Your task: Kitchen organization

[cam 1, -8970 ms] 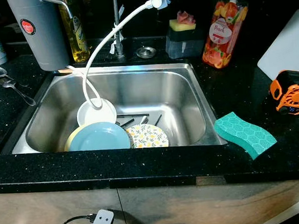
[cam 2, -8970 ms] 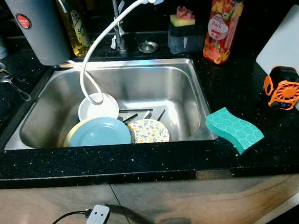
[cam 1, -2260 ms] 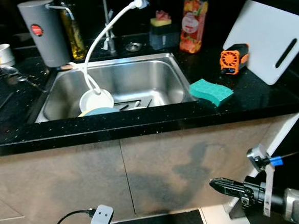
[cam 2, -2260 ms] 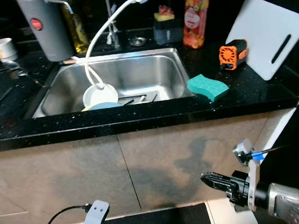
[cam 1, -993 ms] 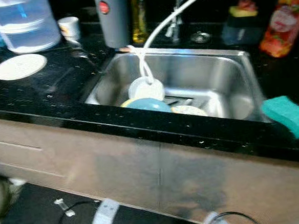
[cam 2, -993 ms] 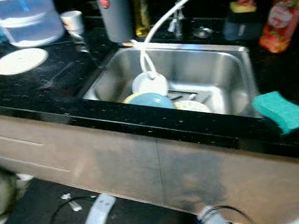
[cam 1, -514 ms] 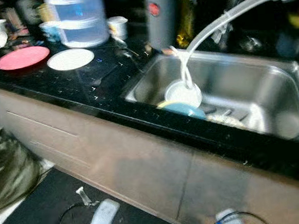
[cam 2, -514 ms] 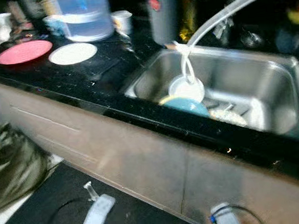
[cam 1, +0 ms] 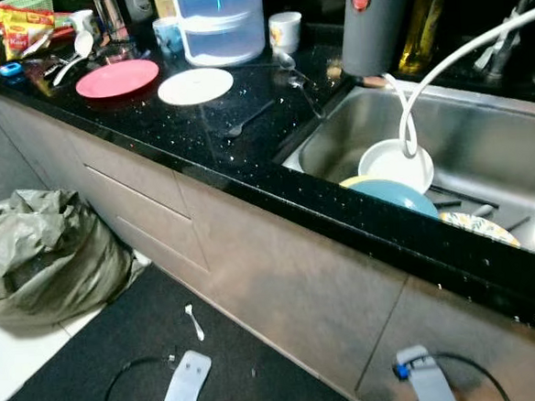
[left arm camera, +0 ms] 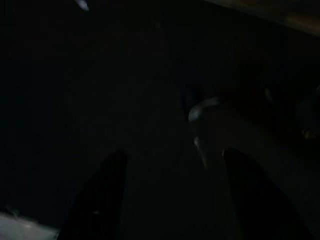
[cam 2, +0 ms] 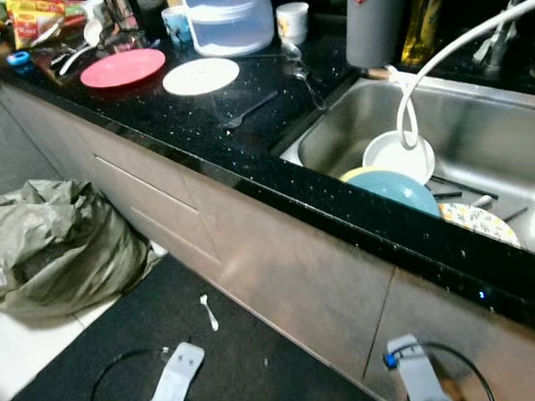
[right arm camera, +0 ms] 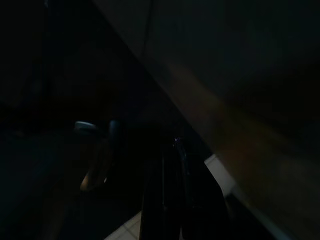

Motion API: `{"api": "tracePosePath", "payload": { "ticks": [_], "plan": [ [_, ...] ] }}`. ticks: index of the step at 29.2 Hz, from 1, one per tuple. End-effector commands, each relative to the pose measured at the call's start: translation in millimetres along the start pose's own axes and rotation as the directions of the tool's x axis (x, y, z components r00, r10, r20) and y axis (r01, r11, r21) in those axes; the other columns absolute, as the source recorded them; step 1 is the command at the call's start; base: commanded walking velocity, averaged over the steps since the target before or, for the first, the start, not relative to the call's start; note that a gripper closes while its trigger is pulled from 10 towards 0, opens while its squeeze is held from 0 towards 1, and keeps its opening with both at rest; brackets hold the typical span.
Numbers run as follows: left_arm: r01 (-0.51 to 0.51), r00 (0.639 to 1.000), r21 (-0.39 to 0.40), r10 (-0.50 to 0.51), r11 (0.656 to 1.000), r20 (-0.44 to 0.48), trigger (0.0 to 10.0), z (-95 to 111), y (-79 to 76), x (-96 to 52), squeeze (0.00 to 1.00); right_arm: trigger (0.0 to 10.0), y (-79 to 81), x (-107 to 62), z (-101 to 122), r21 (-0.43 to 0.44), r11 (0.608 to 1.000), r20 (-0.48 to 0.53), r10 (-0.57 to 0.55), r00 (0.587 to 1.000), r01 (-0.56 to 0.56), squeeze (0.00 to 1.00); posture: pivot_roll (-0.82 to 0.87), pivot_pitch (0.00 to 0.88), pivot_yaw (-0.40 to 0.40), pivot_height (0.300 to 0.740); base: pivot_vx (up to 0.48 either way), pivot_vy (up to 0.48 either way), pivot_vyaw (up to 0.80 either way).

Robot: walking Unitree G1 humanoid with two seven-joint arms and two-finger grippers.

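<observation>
View swung left: pink plate [cam 1: 117, 79] appeared; left pincer [left arm camera: 170, 195] released, right pincer [right arm camera: 172, 200] clenched.

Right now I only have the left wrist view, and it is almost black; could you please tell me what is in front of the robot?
Observer: A black counter, with a steel sink set into it on the right.
Operator: Thank you. Are there dishes in the sink?
Observer: Yes, a blue plate with a white bowl just behind it.
Operator: And is anything on the counter?
Observer: A pink plate and a white plate lie side by side, left of the sink.
</observation>
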State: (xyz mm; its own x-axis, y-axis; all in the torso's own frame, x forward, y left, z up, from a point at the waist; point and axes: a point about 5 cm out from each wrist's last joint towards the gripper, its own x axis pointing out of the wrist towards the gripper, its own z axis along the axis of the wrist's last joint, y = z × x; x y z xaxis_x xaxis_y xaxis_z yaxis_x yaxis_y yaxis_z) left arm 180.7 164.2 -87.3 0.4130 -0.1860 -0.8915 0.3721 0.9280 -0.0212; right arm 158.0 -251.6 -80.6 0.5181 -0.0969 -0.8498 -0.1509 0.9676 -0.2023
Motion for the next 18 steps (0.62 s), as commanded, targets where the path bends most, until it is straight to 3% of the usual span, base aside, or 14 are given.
{"api": "tracePosePath", "payload": {
  "ticks": [1,18],
  "plan": [
    [-0.01,1.0,-0.003,0.01,1.0,-0.015,10.0,-4.6,4.7,-1.5,0.0,10.0,5.8,1.0,2.5,0.019,1.0,0.016,0.019,1.0,-0.019,0.0,-0.03,0.0,0.047,0.74,0.0,0.0,0.64],
    [0.0,1.0,0.002,0.0,1.0,-0.018,10.0,-5.0,4.9,-1.7,0.0,10.0,13.8,2.0,5.3,-0.007,0.998,0.027,0.07,0.997,-0.07,0.0,-0.02,0.0,0.047,0.74,0.0,0.0,0.64]
  ]
}}
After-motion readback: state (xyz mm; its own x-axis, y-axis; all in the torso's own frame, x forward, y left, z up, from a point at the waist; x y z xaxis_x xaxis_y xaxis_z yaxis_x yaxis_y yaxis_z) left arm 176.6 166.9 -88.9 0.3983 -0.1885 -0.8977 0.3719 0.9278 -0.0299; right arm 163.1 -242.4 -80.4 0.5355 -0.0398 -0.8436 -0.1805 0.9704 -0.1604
